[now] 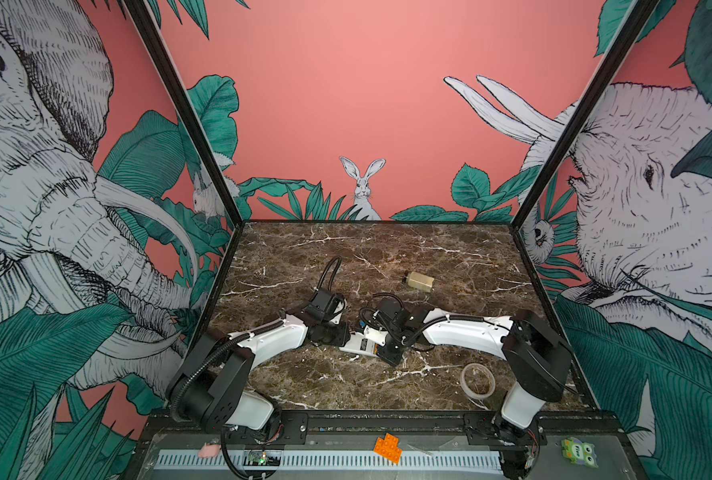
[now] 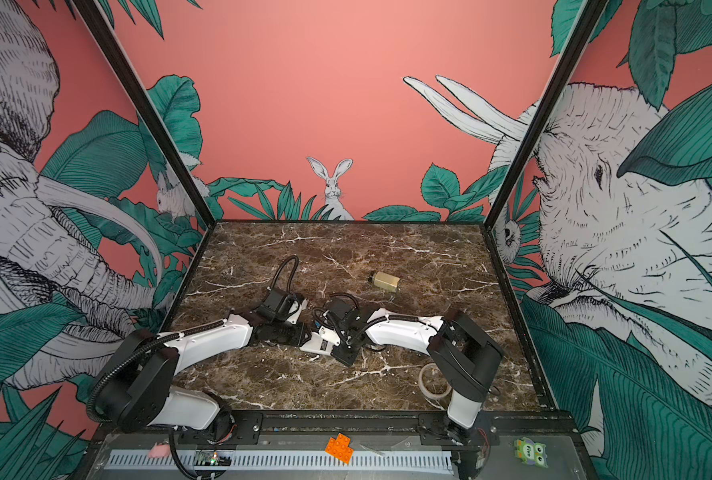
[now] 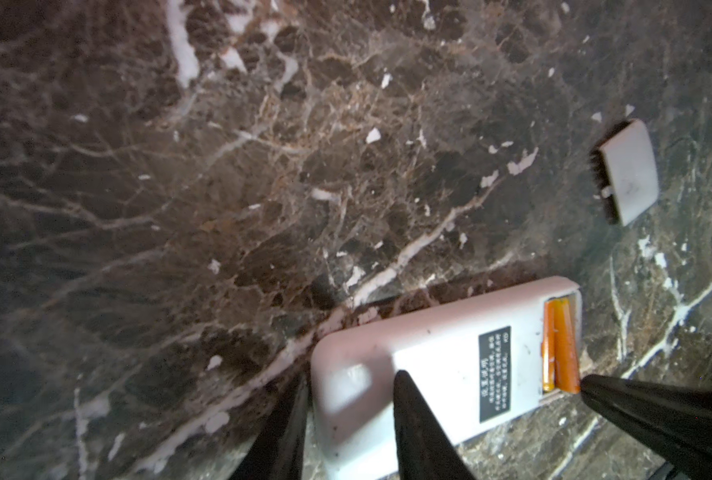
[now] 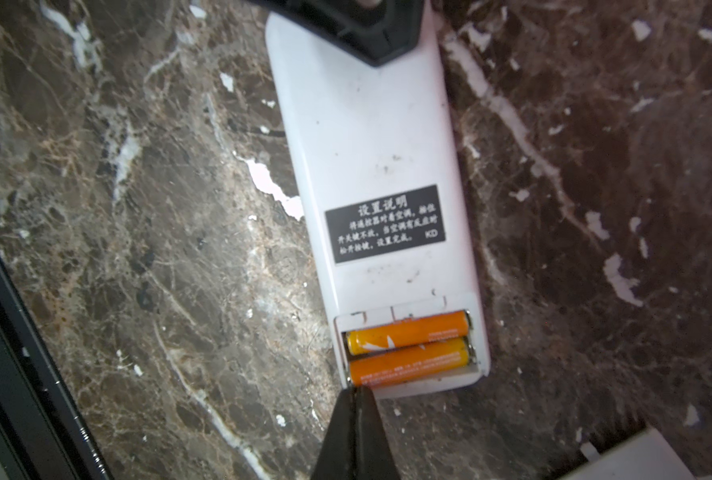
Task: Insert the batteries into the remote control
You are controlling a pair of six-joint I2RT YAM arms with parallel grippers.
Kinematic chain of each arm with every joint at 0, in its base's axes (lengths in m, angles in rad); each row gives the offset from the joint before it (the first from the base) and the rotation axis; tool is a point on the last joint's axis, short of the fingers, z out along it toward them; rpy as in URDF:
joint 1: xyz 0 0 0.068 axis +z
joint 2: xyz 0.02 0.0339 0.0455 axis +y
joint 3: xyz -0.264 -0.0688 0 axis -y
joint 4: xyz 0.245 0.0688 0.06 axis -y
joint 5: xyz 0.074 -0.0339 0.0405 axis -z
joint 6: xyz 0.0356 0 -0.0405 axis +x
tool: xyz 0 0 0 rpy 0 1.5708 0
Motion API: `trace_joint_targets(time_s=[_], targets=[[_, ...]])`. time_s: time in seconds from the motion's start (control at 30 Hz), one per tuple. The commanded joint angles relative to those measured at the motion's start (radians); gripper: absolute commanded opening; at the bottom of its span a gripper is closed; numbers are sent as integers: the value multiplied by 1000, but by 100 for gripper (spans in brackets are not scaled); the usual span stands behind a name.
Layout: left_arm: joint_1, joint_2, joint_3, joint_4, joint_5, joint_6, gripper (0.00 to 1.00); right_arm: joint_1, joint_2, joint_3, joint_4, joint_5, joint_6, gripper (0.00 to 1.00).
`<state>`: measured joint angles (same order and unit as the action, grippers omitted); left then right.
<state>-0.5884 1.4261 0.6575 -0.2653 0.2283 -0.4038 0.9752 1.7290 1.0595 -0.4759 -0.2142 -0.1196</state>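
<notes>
While two batteries (image 4: pixel 408 349) fill it, one remote control (image 4: pixel 370 166) lies face-down.

Robot lab test cell
Jungle-mural panels (image 1: pixel 366 104) on black frame posts (image 1: pixel 188 116) box in a marble-print tabletop (image 1: pixel 387 249); two arms bolted in front

Two arms are showing glossy white curved plastic shells (image 1: pixel 466 332) with small dark screws, joined by boxy matte black joint housings (image 1: pixel 533 353). A black ribbed corrugated cable (image 1: pixel 196 370) is running along the left arm, and a thinner black cable loop (image 1: pixel 329 270) is rising above its wrist. The black tapered fingers (image 3: pixel 420 432) are looking pointed.
</notes>
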Motion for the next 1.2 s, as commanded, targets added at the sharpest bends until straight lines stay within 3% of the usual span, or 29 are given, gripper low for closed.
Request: trace_joint_targets(time_s=[0.0,0.57,1.17], targets=[[-5,8,-21,-22,-10,-1,36,-1,16,29,23,-12,0,0],[-5,5,-26,-18,-12,-1,35,-1,70,28,13,1,0,0],[-5,-12,-36,-27,-23,5,35,-4,182,16,16,91,13,0]])
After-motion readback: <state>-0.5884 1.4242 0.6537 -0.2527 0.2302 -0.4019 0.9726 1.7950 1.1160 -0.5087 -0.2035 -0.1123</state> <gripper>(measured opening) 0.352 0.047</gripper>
